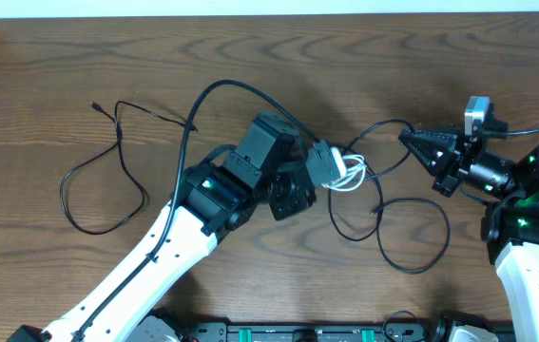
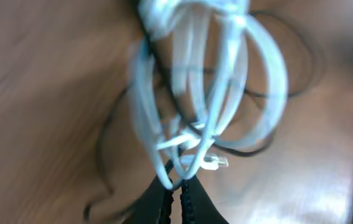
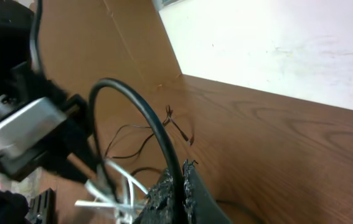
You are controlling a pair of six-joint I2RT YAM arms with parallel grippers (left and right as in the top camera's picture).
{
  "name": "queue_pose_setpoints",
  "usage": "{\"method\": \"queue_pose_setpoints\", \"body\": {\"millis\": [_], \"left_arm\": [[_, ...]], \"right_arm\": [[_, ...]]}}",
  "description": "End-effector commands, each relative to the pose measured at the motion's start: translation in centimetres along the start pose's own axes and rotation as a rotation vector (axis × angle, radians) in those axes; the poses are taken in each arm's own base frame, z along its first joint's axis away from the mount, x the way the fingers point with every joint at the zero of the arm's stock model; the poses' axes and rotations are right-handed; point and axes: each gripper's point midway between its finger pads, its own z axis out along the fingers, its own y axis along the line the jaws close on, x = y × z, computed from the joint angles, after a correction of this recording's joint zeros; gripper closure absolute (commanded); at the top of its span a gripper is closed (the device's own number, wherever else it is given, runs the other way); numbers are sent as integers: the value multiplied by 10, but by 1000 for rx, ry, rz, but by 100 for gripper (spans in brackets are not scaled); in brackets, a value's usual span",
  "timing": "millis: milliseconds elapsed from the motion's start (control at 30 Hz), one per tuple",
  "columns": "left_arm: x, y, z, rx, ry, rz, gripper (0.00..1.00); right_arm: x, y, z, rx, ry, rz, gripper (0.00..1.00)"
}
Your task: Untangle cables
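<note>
The short white cable point(image 1: 353, 174) sits bunched at the table's middle, tangled with thin black cable. My left gripper point(image 1: 338, 170) is shut on it. In the left wrist view the white coil point(image 2: 257, 81) hangs off the fingertips of the left gripper point(image 2: 177, 185), with black cable behind it. My right gripper point(image 1: 405, 139) points left and is shut on a black cable point(image 1: 383, 123), which arcs out of the right gripper point(image 3: 179, 171) as a dark curve point(image 3: 132, 99). More of the black cable loops on the table point(image 1: 412, 271). A second black cable point(image 1: 144, 195) lies in loose loops at the left.
A thick black robot wire point(image 1: 236, 85) arches over the left arm point(image 1: 202, 195). The right arm point(image 1: 526, 204) stands at the right edge. A pale wall point(image 3: 276, 43) lies beyond the far table edge.
</note>
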Motion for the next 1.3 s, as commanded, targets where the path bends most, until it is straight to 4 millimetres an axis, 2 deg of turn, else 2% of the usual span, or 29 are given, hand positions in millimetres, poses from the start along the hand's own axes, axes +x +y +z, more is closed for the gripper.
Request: {"method": "queue_pose_setpoints", "body": {"millis": [0,267,433,600,733,867,900,933,1000,1033,1100,1167,1267], "left_arm": [[6,47,-14,-272,52,-166,93],[22,97,-47,-628,70,-379,93],[42,128,-84,-926,88,-513,93],[50,139,-105,-1080,88,-558,93],[48,137,-100,-1046,54,-610,92],[33,113,-65,-782,16,-620,92],[28,103,-55,-697,8,-614,88],[24,95,-48,-632,2,-602,78],[14,78,-35,-493,-8,-566,51],[9,68,-30,-422,-13,-536,35],[3,52,-24,-316,-17,-470,14],[0,44,-21,-263,-20,-441,10],[-4,36,-19,-214,-32,-456,10]], "right_arm": [[-3,-1,-1,6,-2,-25,99],[-2,-2,-1,8,-1,-19,99],[-3,-6,-5,23,-6,-17,99],[-3,-8,-7,33,-8,-13,99],[-4,-8,-7,34,-9,-13,99],[-4,-8,-7,34,-9,-13,99],[-4,-8,-7,34,-9,-13,99],[-4,-8,-7,34,-9,-13,99],[-4,-8,-7,34,-9,-13,99],[-4,-8,-7,34,-9,-13,99],[-4,-8,-7,34,-9,-13,99],[-4,-8,-7,34,-9,-13,99],[-4,-8,-7,34,-9,-13,99]]}}
